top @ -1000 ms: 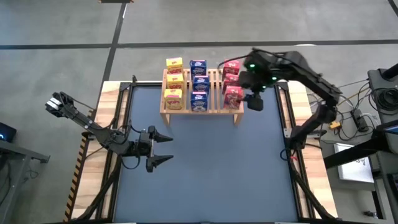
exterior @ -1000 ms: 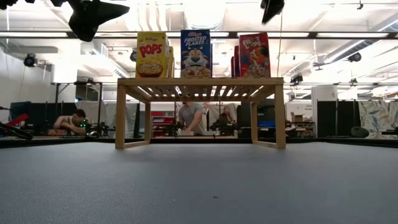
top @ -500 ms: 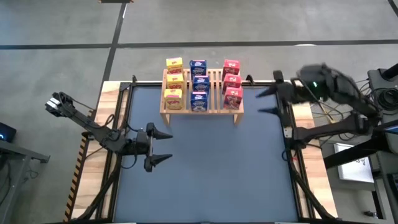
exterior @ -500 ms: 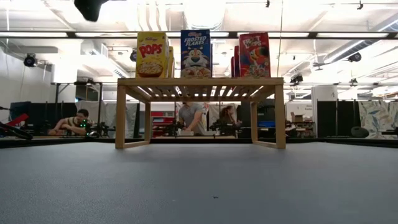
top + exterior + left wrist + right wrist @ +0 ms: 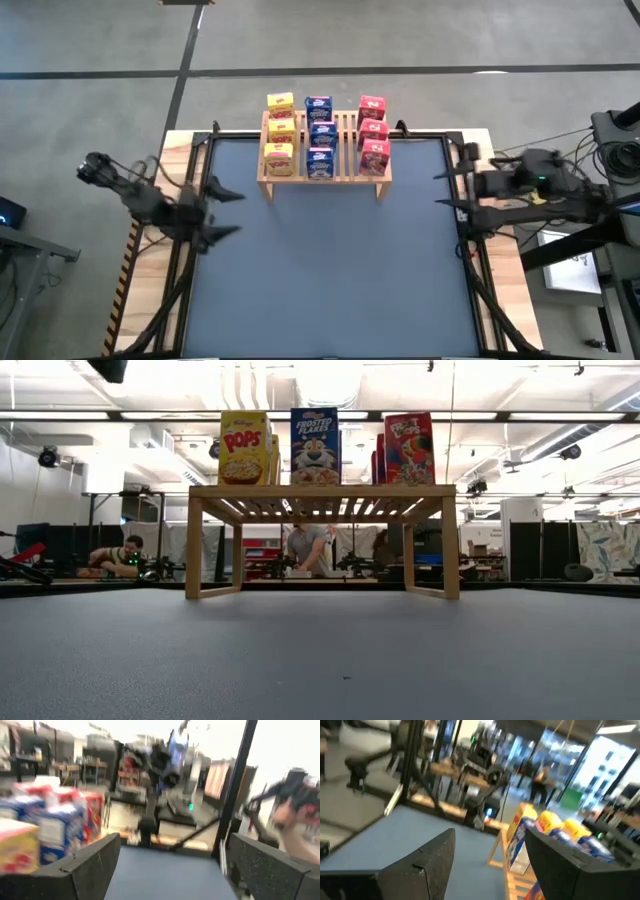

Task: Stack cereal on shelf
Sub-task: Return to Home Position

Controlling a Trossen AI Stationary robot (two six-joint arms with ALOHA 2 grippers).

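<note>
The left gripper [image 5: 227, 212] hangs over the left edge of the table [image 5: 330, 280], at mid-left of the high view. Its fingers [image 5: 90, 865] are spread wide, with only bare mat between them – nothing is held or touched. The right gripper [image 5: 442, 189] sits at the table's right edge, at mid-right of that view. It points inward, and its fingers [image 5: 420, 865] are only partly open and empty.

The shelf [image 5: 346, 160] stands at the upper centre of the high view, at the table's far edge and well apart from both grippers. Nine boxes stand upright on its slats in three columns of three: yellow boxes [image 5: 280, 135] on the left, blue boxes [image 5: 320, 135] in the middle and red boxes [image 5: 372, 130] on the right.

In the low view the shelf [image 5: 320, 491] fills the upper middle of the frame, with one box of each colour in front. The yellow front [image 5: 243, 448] reads "POPS" and the blue front [image 5: 314, 447] reads "FROSTED FLAKES" above a cartoon tiger. The lettering on the red front [image 5: 409, 448] reads "FROOT LOOPS".
</note>
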